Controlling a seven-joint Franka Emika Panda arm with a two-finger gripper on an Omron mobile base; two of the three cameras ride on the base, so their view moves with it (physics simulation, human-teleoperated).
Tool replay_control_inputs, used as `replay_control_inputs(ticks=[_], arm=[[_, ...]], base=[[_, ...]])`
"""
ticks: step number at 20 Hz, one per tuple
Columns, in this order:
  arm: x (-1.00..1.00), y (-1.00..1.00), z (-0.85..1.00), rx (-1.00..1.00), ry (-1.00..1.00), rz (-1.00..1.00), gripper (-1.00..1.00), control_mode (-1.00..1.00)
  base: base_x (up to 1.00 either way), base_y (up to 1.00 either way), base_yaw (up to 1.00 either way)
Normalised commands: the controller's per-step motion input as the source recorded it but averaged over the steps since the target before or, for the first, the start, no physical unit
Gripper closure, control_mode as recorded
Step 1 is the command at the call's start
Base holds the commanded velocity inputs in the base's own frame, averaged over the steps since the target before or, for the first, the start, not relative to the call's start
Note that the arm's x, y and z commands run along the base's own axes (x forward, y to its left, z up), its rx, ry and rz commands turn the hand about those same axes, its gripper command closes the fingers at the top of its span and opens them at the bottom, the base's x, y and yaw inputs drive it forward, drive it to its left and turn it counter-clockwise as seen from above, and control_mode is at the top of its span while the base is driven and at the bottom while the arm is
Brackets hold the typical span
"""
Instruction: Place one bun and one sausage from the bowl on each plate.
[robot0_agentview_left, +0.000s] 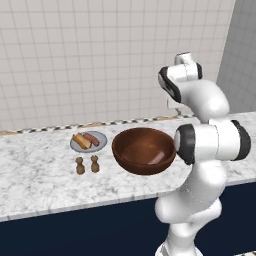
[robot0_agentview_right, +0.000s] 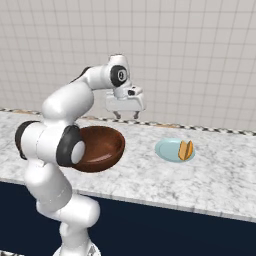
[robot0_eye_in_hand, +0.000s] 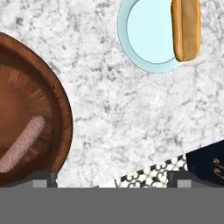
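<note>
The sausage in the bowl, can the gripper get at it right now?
Probably yes. The sausage lies uncovered in the bowl, and the open gripper hangs above the counter beside it with nothing between.

A rendered kitchen, food set out along a marble counter

A white-and-grey marble counter (robot0_agentview_left: 40, 175) runs over dark navy cabinet fronts (robot0_agentview_right: 165, 227), backed by a pale tiled wall (robot0_agentview_left: 75, 55) with a black-and-white patterned trim strip (robot0_agentview_right: 200, 128) along the counter's rear edge; a grey plate (robot0_agentview_left: 100, 145) with a bun and a sausage, a wooden salt and pepper pair (robot0_agentview_left: 87, 164) just in front of it, a large reddish-brown wooden bowl (robot0_agentview_left: 143, 150) in the middle of the counter and a pale teal plate (robot0_agentview_right: 167, 150) carrying a bun mark it as a place for preparing meals
</note>
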Motion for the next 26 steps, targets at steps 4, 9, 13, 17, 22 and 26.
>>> replay_control_inputs(ticks=[4, 9, 13, 17, 22, 26], arm=[[-0.97, 1.0, -0.05, 0.01, -0.04, -0.15, -1.0, -1.0], [-0.29, 1.0, -0.46, -0.07, 0.11, -0.19, -1.0, -1.0], [0.25, 0.73, -0.79, 0.0, 0.15, -0.14, -1.0, -1.0], [0.36, 0.07, -0.69, 0.0, 0.05, -0.02, -1.0, -1.0], [0.03, 0.0, -0.64, 0.0, -0.02, 0.02, -1.0, -1.0], [0.0, 0.0, -0.7, 0.0, -0.03, 0.05, -1.0, -1.0]], base=[[0.0, 0.0, 0.0], [0.0, 0.0, 0.0], [0.0, 0.0, 0.0], [0.0, 0.0, 0.0], [0.0, 0.0, 0.0], [0.0, 0.0, 0.0]])
